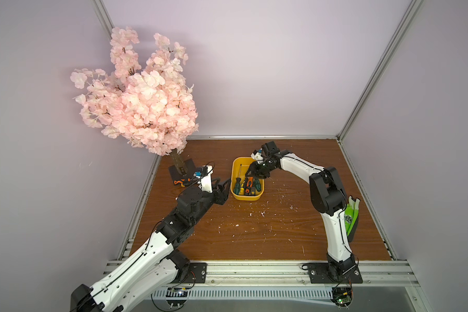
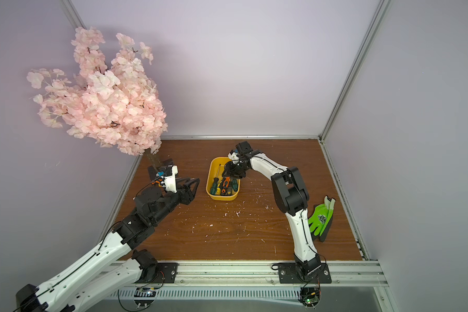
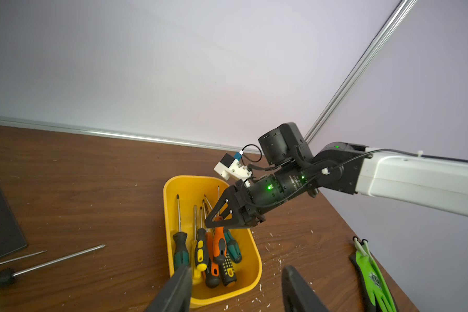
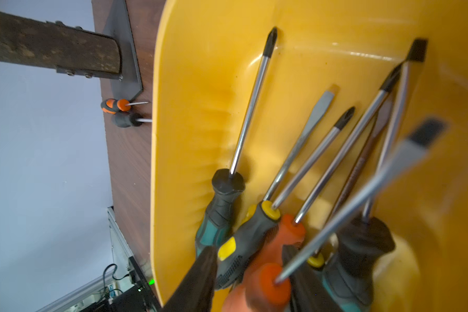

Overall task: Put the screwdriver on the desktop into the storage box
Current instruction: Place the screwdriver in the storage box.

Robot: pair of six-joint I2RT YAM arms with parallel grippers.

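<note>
The yellow storage box stands on the brown desktop and holds several screwdrivers. My right gripper hangs over the box, jaws apart. An orange-handled screwdriver lies loose between them on the pile, its shaft blurred. Two more screwdrivers lie on the desktop by the tree base, their shafts showing in the left wrist view. My left gripper hovers open and empty just left of the box.
A pink blossom tree on a dark square base stands at the back left. A green glove lies by the right rail behind my right arm. White flecks dot the board.
</note>
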